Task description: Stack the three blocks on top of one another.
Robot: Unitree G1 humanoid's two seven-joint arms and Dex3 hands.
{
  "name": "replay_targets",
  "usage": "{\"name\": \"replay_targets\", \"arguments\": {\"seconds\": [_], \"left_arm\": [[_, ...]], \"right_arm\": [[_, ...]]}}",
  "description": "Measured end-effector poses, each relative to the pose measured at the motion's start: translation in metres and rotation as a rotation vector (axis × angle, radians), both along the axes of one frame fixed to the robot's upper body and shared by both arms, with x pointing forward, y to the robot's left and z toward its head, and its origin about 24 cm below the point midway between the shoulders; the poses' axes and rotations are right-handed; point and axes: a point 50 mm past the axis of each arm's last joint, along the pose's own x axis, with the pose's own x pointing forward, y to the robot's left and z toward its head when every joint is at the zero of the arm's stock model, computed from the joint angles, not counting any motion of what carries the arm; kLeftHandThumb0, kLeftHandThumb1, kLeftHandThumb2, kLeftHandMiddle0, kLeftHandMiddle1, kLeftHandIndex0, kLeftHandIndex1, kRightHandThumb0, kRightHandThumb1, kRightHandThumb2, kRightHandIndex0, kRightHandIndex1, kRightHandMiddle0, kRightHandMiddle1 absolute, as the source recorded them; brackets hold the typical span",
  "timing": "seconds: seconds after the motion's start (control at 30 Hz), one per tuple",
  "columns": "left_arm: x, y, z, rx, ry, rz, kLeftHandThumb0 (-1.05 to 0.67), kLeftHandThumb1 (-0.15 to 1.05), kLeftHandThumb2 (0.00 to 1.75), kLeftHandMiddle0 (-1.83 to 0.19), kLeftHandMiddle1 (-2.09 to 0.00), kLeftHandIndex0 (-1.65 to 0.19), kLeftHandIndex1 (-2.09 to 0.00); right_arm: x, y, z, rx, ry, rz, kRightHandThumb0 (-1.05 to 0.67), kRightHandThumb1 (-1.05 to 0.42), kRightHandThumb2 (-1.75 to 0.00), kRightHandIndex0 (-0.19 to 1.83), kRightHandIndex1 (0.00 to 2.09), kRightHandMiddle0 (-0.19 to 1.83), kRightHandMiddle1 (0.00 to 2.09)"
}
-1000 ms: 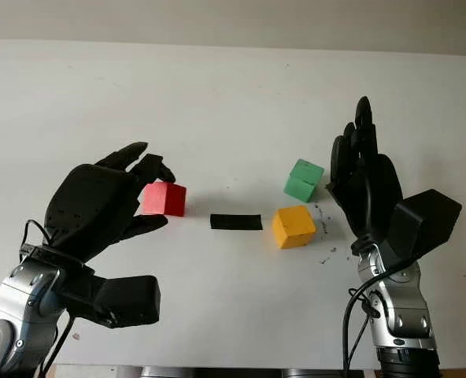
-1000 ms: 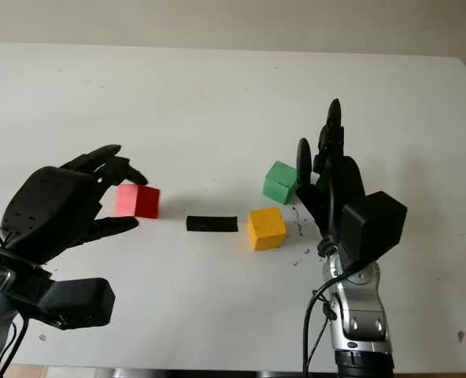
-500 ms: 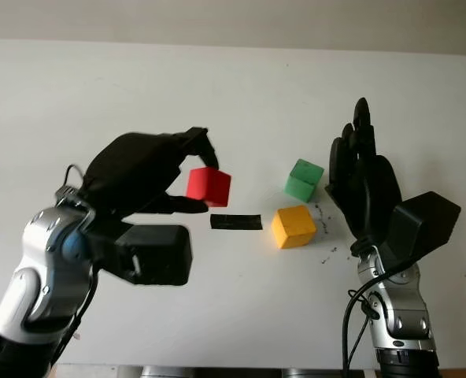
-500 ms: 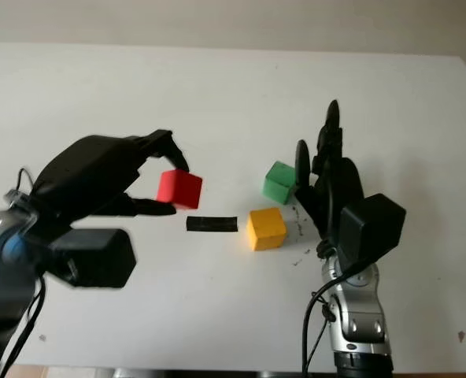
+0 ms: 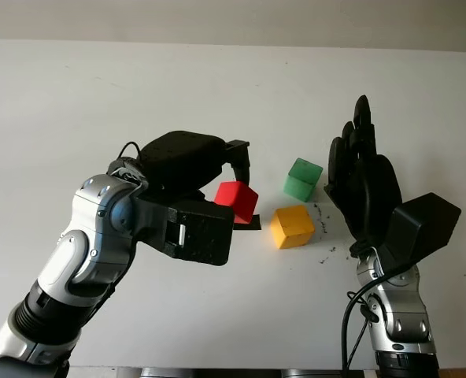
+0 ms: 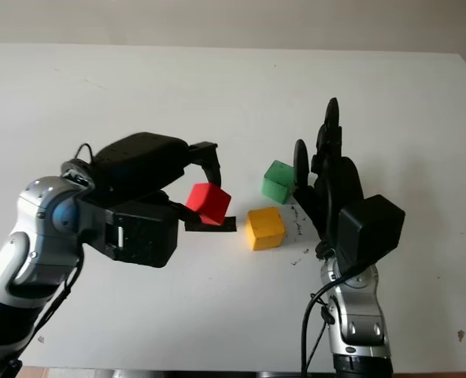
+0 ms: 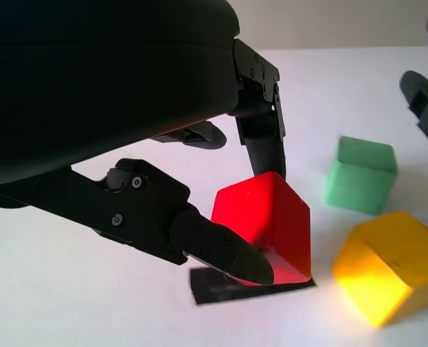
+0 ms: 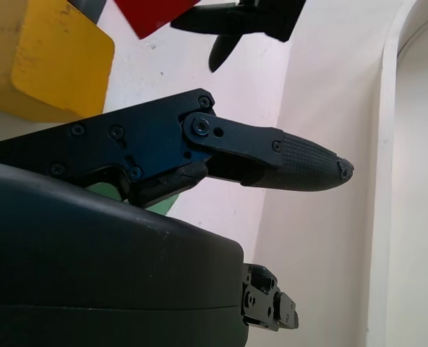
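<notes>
My left hand [image 5: 234, 183] is shut on the red block [image 5: 236, 200], holding it tilted just above the black strip [image 6: 211, 225] at the table's middle. In the left wrist view the red block [image 7: 266, 225] sits between the fingers [image 7: 221, 250]. The yellow block [image 5: 292, 226] lies on the table just right of the red one. Behind it stands the green block [image 5: 303, 179]. My right hand [image 5: 364, 173] is open, upright just right of the green and yellow blocks, touching neither.
The white table [image 5: 217, 94] stretches wide behind and to both sides of the blocks. Small dark specks [image 5: 326, 253] mark the surface near the right hand.
My left hand closed on the red block and carried it right, from the table's left to above the black strip. The right hand stayed still.
</notes>
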Motion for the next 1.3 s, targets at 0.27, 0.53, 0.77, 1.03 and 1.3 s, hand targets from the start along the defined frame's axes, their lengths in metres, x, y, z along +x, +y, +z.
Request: {"name": "replay_targets", "arguments": {"seconds": [0.27,0.53,0.77,1.03,1.3], "left_arm": [[-0.001,-0.005,-0.009,0.046,-0.024,0.009,-0.37,1.01,0.05,-0.36,-0.06,-0.33,-1.47],[-0.004,-0.008,-0.014,0.084,-0.088,0.020,-0.35,1.01,0.06,-0.39,-0.08,-0.33,-1.46],[-0.006,-0.013,-0.017,0.096,-0.109,0.009,-0.36,1.02,0.06,-0.36,-0.07,-0.29,-1.50],[-0.009,-0.013,-0.027,0.104,-0.048,0.003,-0.53,1.02,0.05,-0.13,-0.02,0.02,-1.14],[-0.009,-0.015,-0.029,0.144,-0.051,-0.012,-0.60,1.03,0.06,-0.08,-0.04,0.00,-0.94]], "right_arm": [[-0.001,0.000,0.000,-0.001,-0.001,0.007,-0.73,-1.05,-0.66,-0.19,0.00,-0.19,0.00],[-0.001,0.000,0.000,-0.002,-0.004,0.011,-0.72,-1.05,-0.68,-0.19,0.00,-0.19,0.00],[-0.001,0.000,0.000,-0.001,-0.006,0.013,-0.71,-1.05,-0.69,-0.19,0.00,-0.19,0.00],[-0.002,0.000,0.000,0.000,-0.007,0.005,-0.74,-1.05,-0.66,-0.19,0.00,-0.19,0.00],[-0.002,0.000,0.001,0.006,-0.009,-0.001,-0.73,-1.05,-0.65,-0.19,0.00,-0.19,0.00]]}}
